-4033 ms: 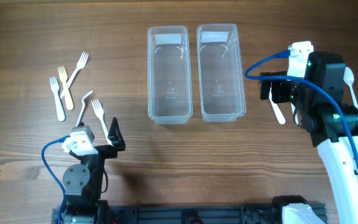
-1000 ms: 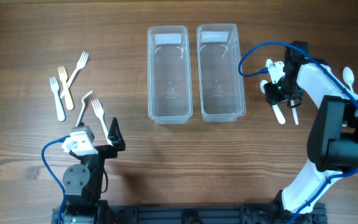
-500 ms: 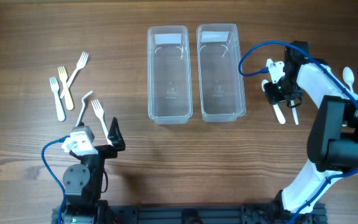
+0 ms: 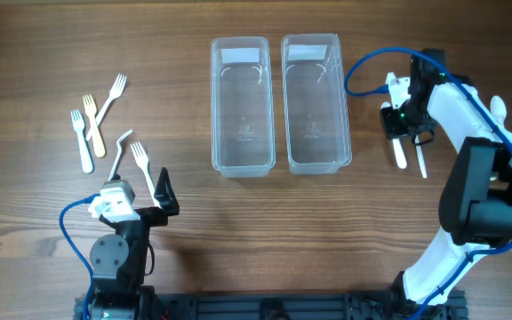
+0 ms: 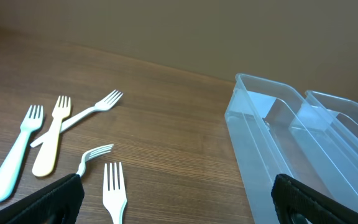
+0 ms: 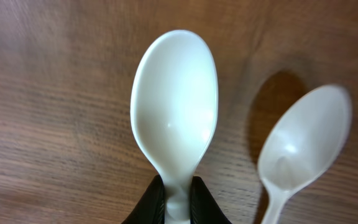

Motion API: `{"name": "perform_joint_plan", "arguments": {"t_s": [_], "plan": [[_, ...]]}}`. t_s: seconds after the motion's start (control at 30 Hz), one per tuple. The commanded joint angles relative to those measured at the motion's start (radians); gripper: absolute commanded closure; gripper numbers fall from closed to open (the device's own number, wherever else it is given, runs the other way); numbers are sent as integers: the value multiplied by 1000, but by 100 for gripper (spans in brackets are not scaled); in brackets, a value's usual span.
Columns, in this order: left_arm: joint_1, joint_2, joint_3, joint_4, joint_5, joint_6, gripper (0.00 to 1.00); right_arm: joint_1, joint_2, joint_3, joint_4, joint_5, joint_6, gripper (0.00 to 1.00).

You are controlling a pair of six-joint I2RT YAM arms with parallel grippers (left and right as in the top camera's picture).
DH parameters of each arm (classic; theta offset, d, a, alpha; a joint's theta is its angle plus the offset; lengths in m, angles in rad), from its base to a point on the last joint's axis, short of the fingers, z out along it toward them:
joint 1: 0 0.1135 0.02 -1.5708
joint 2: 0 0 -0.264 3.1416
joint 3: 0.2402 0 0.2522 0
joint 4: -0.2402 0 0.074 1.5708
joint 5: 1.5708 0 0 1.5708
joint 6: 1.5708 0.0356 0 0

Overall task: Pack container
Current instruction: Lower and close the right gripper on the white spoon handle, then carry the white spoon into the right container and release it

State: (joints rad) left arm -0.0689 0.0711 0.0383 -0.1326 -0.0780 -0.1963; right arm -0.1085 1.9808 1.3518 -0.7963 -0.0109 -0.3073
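The right hand (image 6: pixel 178 198) is pinching a white plastic spoon (image 6: pixel 174 121) by the neck. Its two dark fingers are closed tight on the stem just below the bowl, which is facing up toward the wrist camera. (Whether the spoon is resting on the wood or riding just above it, I cannot tell.) To its right in the wrist view, just beside it and not touching, a paler translucent plastic spoon (image 6: pixel 304 146) is lying on the brown wooden counter (image 4: pixel 43 53) and casting a dark shadow.

From overhead, this hand is sitting near the right wall of the right-hand clear rectangular plastic container (image 4: pixel 316 102), apart from it. A blue cable (image 4: pixel 367 67) is arching from the wrist out toward that container's rim. The left-hand clear rectangular plastic container (image 4: pixel 240 107) is standing alongside, the two long walls running parallel and nearly touching. A third white spoon (image 4: pixel 499 108) is peeking out beside the right arm's white link, partly hidden by it.

The left hand (image 5: pixel 176 186) is hanging wide open with nothing between its fingers, well above the counter. In front of it a scatter of white plastic forks (image 5: pixel 14 158) is lying well left of the containers. Among them are a yellow plastic fork (image 5: pixel 50 143), crossing one white fork's handle, and a fork with a bent neck (image 5: pixel 92 155).
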Motion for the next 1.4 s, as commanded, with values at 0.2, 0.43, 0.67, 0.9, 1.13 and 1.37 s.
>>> {"name": "perform_joint_plan", "arguments": {"t_s": [0.2, 0.43, 0.67, 0.9, 1.13, 1.37], "plan": [[6, -2, -1, -3, -6, 9, 0, 16, -92, 197, -90, -78, 79, 92], [6, -2, -1, -3, -6, 8, 0, 98, -138, 419, -227, -121, 191, 94], [6, -2, -1, -3, -6, 9, 0, 246, -154, 488, -256, -171, 329, 95], [6, -2, -1, -3, -6, 8, 0, 412, -142, 488, -187, -119, 369, 95], [6, -2, -1, -3, -6, 9, 0, 474, -83, 487, -153, -86, 421, 95], [6, -2, -1, -3, -6, 9, 0, 474, 1, 487, -150, -64, 441, 96]]}}
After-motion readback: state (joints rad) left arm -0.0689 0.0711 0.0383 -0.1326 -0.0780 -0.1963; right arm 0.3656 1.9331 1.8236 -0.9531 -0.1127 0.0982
